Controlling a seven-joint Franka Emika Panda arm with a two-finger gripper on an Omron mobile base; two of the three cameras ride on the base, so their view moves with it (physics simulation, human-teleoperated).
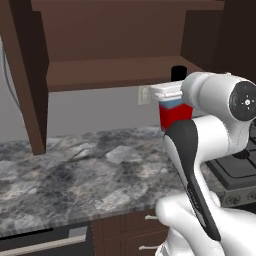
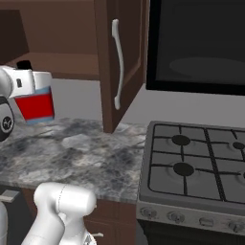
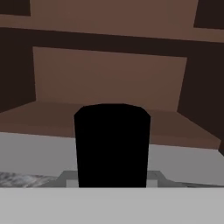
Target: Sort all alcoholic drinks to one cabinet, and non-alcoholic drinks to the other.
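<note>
The blue bottle (image 2: 36, 105) with the red label stands upright in the air, its long axis vertical and its black cap (image 2: 24, 64) pointing up. It hangs above the grey marble counter (image 2: 72, 153), without touching it, at about 9 o'clock in the right base view and at about 2 o'clock in the left base view. The gripper (image 2: 31, 81) is closed on the upper part of this bottle, just under the cap; its white body covers the bottle's shoulder, so the fingers themselves are hard to make out.

In the left base view the white arm (image 1: 200, 150) hides the right side and the bottom of the bottle, and only part of the red label shows. In the hand view the cap (image 3: 112, 146) is a big black shape at 6 o'clock, and the bottle below it is cut off.

The wall cabinet (image 1: 120, 50) is open. Its door (image 2: 122, 62) with the silver bar handle (image 2: 117, 62) stands out toward the cameras. The shelf (image 3: 109, 120) inside it, as far as visible, carries nothing. At 4 o'clock in the right base view is a gas stove (image 2: 196, 162).
</note>
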